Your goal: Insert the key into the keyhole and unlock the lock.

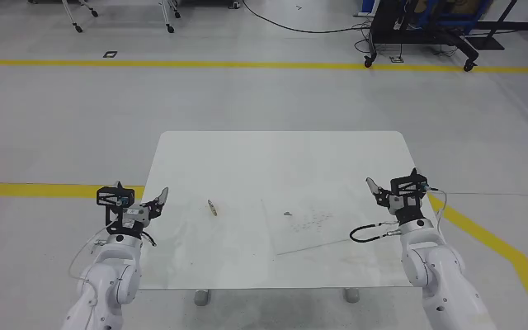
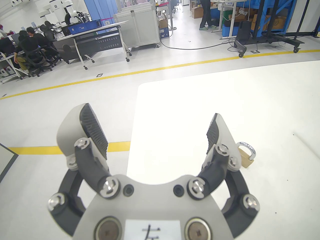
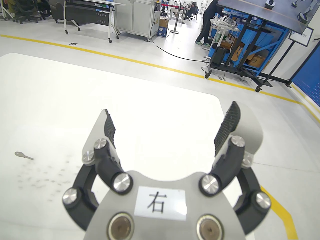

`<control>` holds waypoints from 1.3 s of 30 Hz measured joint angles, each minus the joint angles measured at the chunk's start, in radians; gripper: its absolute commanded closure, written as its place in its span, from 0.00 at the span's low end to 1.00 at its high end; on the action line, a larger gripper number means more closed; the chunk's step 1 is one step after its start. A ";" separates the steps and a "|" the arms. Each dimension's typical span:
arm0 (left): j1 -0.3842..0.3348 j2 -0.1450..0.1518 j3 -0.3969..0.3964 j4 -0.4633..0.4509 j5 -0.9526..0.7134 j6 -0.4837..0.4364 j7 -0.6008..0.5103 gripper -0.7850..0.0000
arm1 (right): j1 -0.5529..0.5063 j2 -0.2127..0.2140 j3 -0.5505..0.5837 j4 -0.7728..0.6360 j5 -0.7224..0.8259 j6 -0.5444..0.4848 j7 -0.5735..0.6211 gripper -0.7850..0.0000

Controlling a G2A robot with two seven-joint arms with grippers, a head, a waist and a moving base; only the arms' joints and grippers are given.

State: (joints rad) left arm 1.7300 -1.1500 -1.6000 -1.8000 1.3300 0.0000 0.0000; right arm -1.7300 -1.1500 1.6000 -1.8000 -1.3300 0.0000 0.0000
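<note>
A small brass padlock [image 1: 212, 207] with a silver shackle lies on the white table [image 1: 280, 165], left of centre; the left wrist view has the padlock [image 2: 246, 155] just beyond one finger. A small silver key [image 1: 288, 214] lies near the table's middle, the same key [image 3: 23, 155] lying flat in the right wrist view. My left gripper [image 1: 142, 199] hovers open at the table's left edge, with nothing between its fingers [image 2: 93, 128]. At the right edge my right gripper [image 1: 396, 186] is open and empty too, well away from the key.
A patch of small dark marks [image 1: 313, 221] covers the table just right of the key. A black cable [image 1: 367, 233] loops from the right arm over the table's right edge. Yellow floor lines [image 1: 247, 63] run around the table.
</note>
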 measured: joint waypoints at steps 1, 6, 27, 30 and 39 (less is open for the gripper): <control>0.000 0.000 0.000 0.000 0.000 0.000 0.000 0.00 | 0.000 0.000 0.000 0.000 0.000 0.000 0.000 0.00; 0.000 0.000 0.000 0.000 0.000 0.000 0.000 0.00 | 0.000 0.000 0.000 0.000 0.000 0.000 0.000 0.00; 0.000 0.000 0.000 0.000 0.000 0.000 0.000 0.00 | 0.184 -0.021 -0.282 0.032 -0.189 -0.107 0.121 0.00; 0.000 0.000 0.000 0.000 0.000 0.000 0.000 0.00 | 0.184 -0.021 -0.281 0.031 -0.189 -0.107 0.120 0.00; 0.000 0.000 0.000 0.000 0.000 0.000 0.000 0.00 | 0.194 -0.022 -0.299 0.042 -0.197 -0.127 0.125 0.00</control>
State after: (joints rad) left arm 1.7300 -1.1500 -1.6000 -1.8000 1.3300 0.0000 0.0000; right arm -1.5358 -1.1723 1.3009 -1.7580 -1.5268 -0.1270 0.1251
